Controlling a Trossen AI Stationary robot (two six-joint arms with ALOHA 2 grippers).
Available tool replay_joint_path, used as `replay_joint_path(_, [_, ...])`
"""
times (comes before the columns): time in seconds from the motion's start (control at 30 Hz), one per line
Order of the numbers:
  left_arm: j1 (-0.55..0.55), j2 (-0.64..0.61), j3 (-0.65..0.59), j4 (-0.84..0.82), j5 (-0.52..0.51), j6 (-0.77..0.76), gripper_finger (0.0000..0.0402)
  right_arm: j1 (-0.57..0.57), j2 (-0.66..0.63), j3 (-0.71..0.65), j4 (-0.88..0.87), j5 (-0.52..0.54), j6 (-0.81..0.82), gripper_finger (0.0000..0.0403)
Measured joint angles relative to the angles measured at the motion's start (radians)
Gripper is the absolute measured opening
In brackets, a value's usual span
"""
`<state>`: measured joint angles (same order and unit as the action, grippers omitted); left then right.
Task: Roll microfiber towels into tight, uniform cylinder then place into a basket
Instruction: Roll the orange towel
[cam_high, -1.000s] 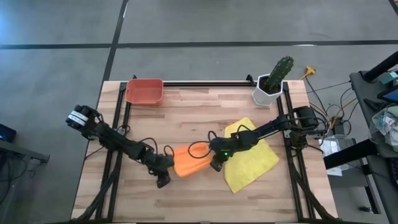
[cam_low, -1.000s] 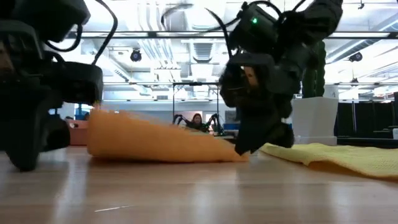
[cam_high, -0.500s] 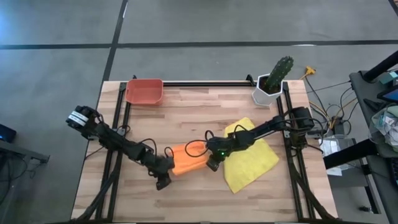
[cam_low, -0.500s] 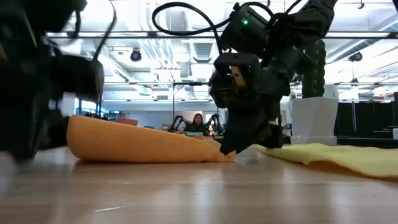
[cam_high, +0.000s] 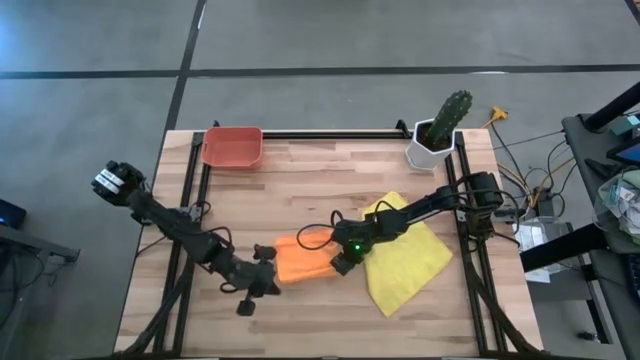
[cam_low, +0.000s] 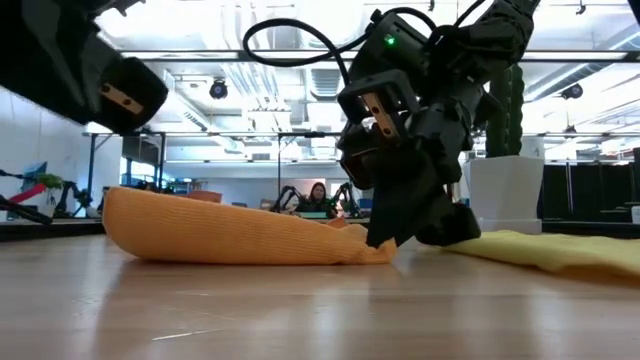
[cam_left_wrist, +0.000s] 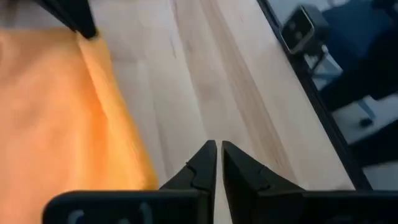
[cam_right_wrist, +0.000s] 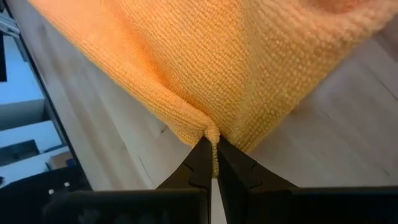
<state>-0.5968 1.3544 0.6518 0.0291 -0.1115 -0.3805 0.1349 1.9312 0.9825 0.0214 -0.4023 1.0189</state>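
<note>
A: Where's the orange towel (cam_high: 303, 262)?

B: Just below the high view's center, half rolled, beside the yellow towel (cam_high: 405, 263) (spread flat at lower right).

A: And the right gripper (cam_right_wrist: 213, 163)?

B: Clenched on the orange towel's edge.

A: The left gripper (cam_left_wrist: 218, 163)?

B: Fingers together, grasping nothing, just beside the towel at lower left.

A: The basket (cam_high: 232, 146)?

B: Upper left, on the table (cam_high: 330, 185).

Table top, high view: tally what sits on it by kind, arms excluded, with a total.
Microfiber towels: 2, orange towel and yellow towel
Basket: 1, red-orange basket
Potted plant: 1, cactus in a white pot
Total: 4
</note>
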Motion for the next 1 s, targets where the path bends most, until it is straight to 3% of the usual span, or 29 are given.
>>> replay_joint_path(0.17, [0.002, 0.015, -0.013, 0.004, -0.055, -0.005, 0.0054, 0.000, 0.000, 0.002, 0.005, -0.020, 0.051, 0.0009])
replay_joint_path(0.4, [0.002, 0.023, -0.019, 0.039, -0.098, -0.005, 0.0151, 0.001, -0.001, 0.003, 0.010, -0.025, 0.089, 0.0009])
replay_joint_path(0.6, [0.002, 0.154, -0.022, 0.015, -0.107, -0.007, 0.0212, 0.002, -0.003, 0.004, 0.012, -0.025, 0.108, 0.0009])
replay_joint_path(1.0, [0.001, 0.266, -0.008, 0.030, -0.135, -0.204, 0.0229, 0.005, -0.005, 0.005, 0.014, -0.025, 0.134, 0.0009])
